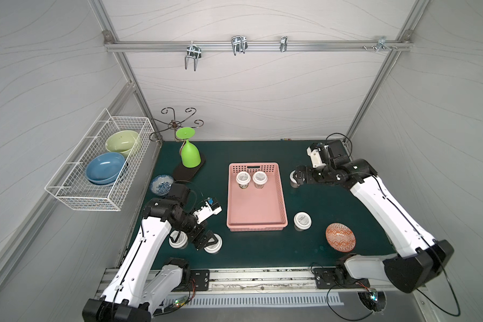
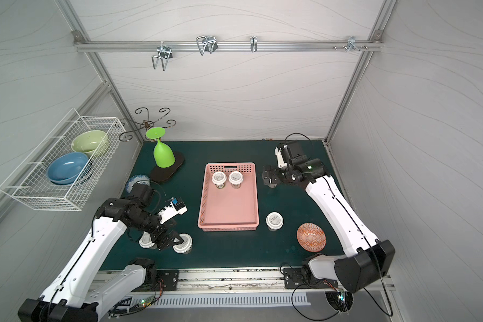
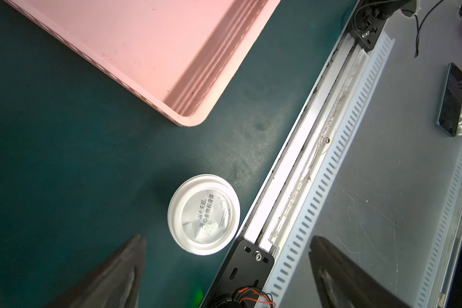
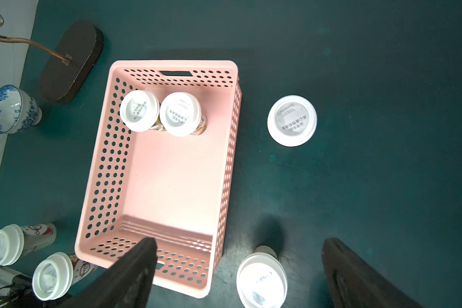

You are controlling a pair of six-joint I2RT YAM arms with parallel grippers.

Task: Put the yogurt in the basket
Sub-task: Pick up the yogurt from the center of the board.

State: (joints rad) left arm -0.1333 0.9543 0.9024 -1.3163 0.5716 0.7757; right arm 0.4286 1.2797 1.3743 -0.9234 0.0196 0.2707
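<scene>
The pink basket (image 1: 256, 226) (image 2: 228, 226) (image 4: 171, 181) lies mid-table with two white-lidded yogurt cups (image 1: 242, 178) (image 1: 259, 179) at its far end. Two more yogurts (image 1: 178, 239) (image 1: 214, 243) stand at the front left. My left gripper (image 1: 204, 241) (image 3: 227, 240) hangs open between them, and the right-hand cup (image 3: 203, 214) shows just ahead of its fingers. Another yogurt (image 1: 302, 220) (image 4: 260, 280) stands by the basket's near right corner. My right gripper (image 1: 297, 177) (image 4: 240, 241) is open above the table, partly hiding one further cup (image 1: 292, 181) (image 4: 291, 120).
A white wire basket (image 1: 95, 167) holding a green and a blue bowl hangs on the left wall. A green goblet (image 1: 190, 156) hangs upside down on a mug tree at the back left, by a blue-patterned cup (image 1: 161, 184). An orange dish (image 1: 340, 236) lies front right.
</scene>
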